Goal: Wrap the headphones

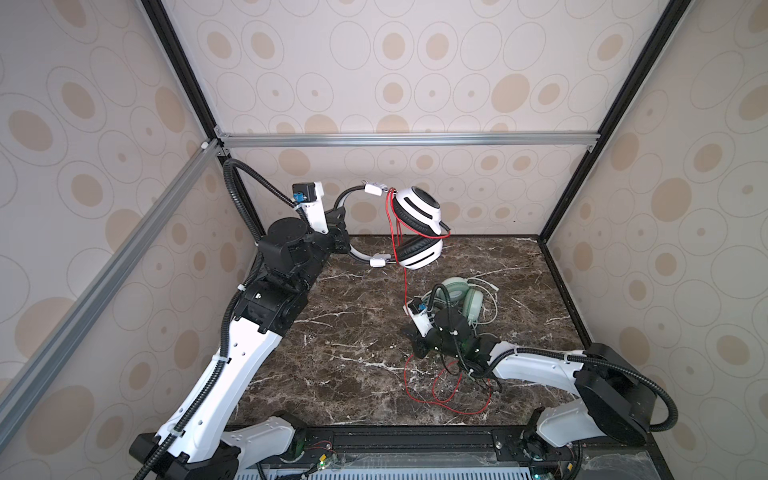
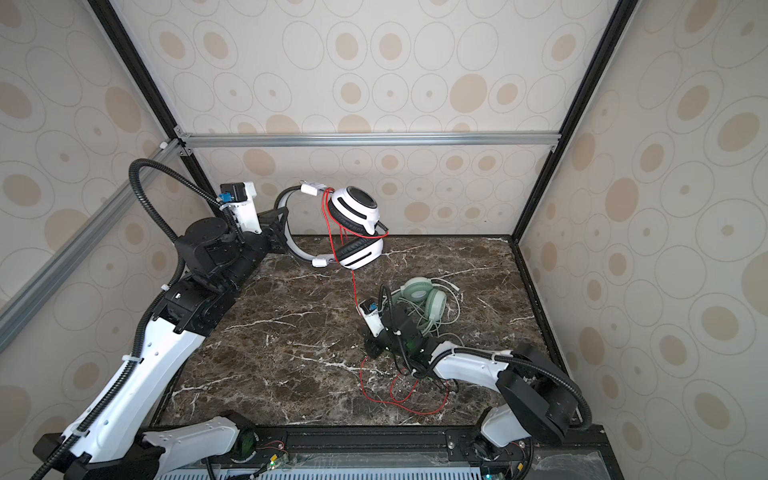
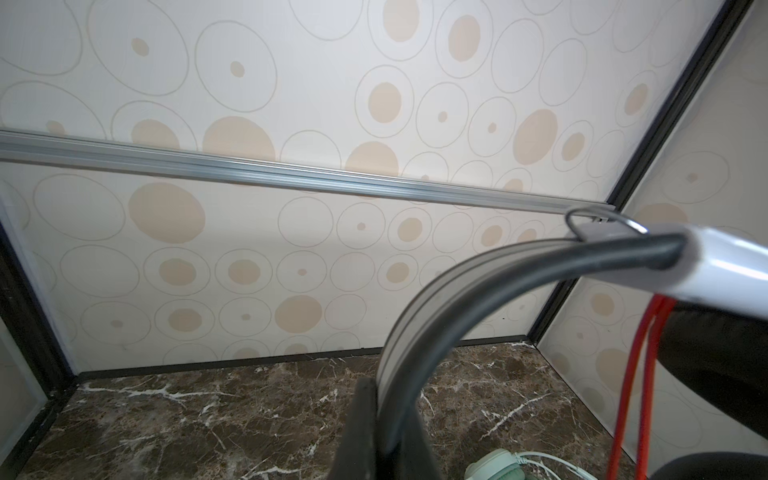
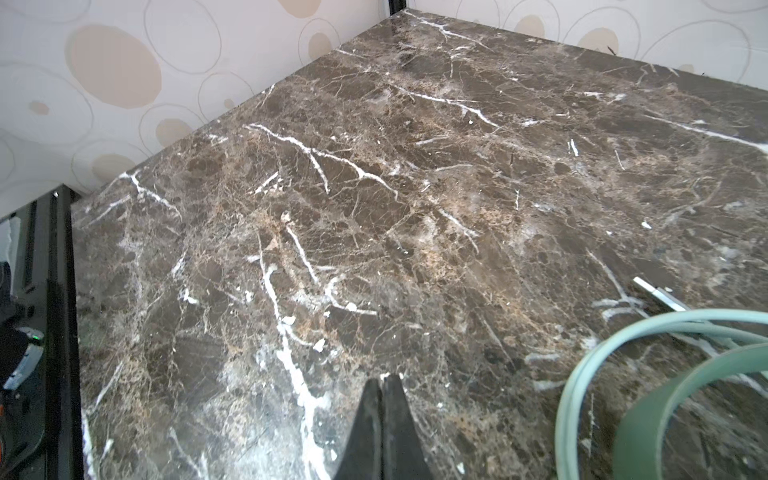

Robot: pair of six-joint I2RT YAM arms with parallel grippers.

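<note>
**Slack first, then the next turn**

White headset (image 1: 417, 216) hangs in the air, and your left gripper (image 3: 388, 399) is clamped on its headband, with one cup above the other. Red cord (image 1: 405, 286) makes a few turns across it, then drops straight down to the table (image 1: 332, 311). There the rest lies in loose loops (image 1: 449, 399).

Your right gripper (image 4: 384, 380) sits low, below and forward of the white headset, with its fingers pressed together. No cord shows between the tips, so confirm a catch before you lift.

Keep the left grip steady and carry each turn round with light tension so it seats between the cups. The loops lie beside the right arm's own black cable and could snag there.

Mint-green headset (image 1: 461, 297) rests on the table below the white headset with its cord (image 4: 582, 374) tangled. Keep the red line clear of it.

The tabletop is dark, glossy marble pattern and probably slick, so expect the cord to slide. Papered walls (image 1: 415, 83) close in on three sides, and an aluminium rail (image 1: 407, 139) runs above and behind the white headset, so swing with care.
</note>
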